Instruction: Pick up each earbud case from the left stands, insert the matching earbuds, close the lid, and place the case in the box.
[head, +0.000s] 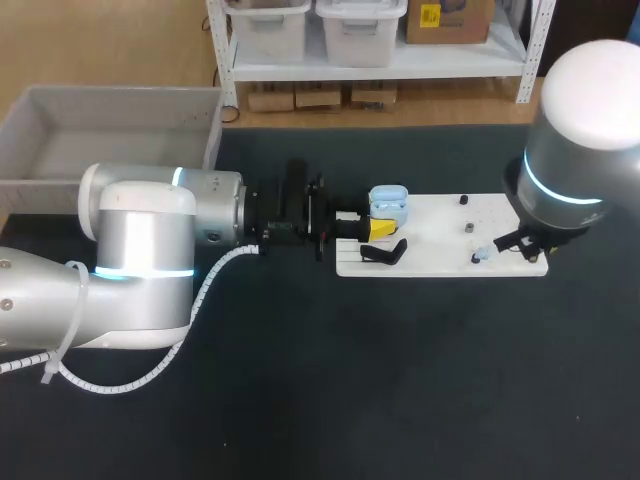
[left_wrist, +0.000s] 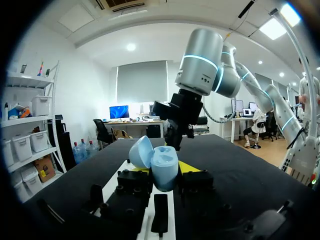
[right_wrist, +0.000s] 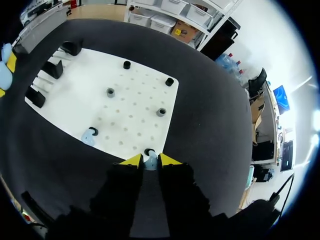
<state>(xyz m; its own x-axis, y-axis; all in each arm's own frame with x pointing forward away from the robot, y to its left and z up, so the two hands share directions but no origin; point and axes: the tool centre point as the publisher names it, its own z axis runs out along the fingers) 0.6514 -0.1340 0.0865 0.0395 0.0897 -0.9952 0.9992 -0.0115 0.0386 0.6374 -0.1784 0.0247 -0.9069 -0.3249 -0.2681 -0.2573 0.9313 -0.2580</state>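
On the table (head: 400, 380): case held, one earbud gripped.
We note the grey box (head: 120, 112) far left and the white board (head: 440, 215) centre-right. Left gripper (left_wrist: 166, 171) is clamped on the blue case (head: 389, 202), lid open, over the board's left end. Right gripper (right_wrist: 150, 161) pinches an earbud (right_wrist: 150, 158) at the board's edge. A second earbud (right_wrist: 89, 136) lies on the board nearby.

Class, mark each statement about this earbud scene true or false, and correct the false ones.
1. The earbud case has its lid open. True.
2. The right gripper is shut on a blue earbud. True.
3. The right gripper holds the earbud case. False: the left gripper holds it.
4. No other earbud is in view. False: a second earbud lies on the white board.
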